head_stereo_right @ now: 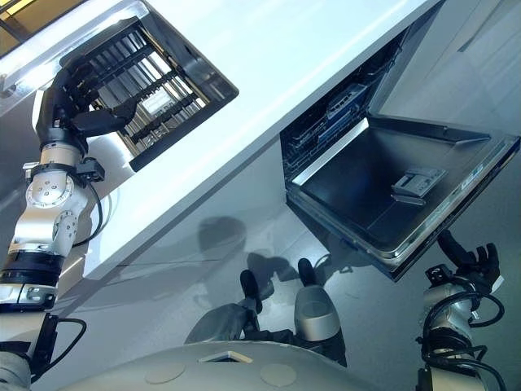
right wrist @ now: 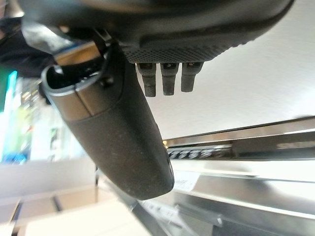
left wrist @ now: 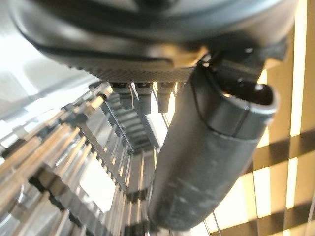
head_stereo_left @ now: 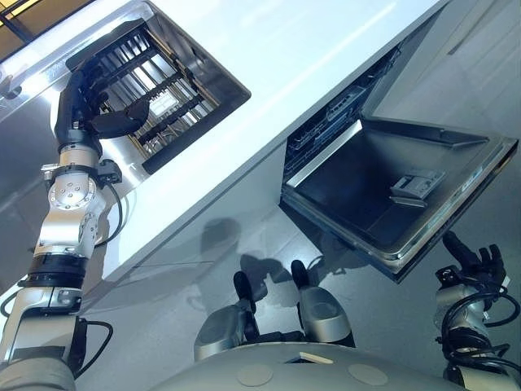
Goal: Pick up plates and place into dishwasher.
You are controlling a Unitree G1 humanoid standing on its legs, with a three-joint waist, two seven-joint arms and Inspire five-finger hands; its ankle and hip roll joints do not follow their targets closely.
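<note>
Dishwasher door (head_stereo_left: pixel 366 187) lies open as the empty left hand (head_stereo_left: pixel 91 107), fingers apart, could snag on the sink rack (head_stereo_left: pixel 175 90) wires; the right hand (head_stereo_left: pixel 472 261) hangs loose-fingered.

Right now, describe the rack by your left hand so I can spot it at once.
Follow the long white counter to the steel sink sunk into it. The dark wire rack lies inside, by the left hand. Unlike the dishwasher's rack below the counter, beyond the open door, it sits in the countertop.
</note>
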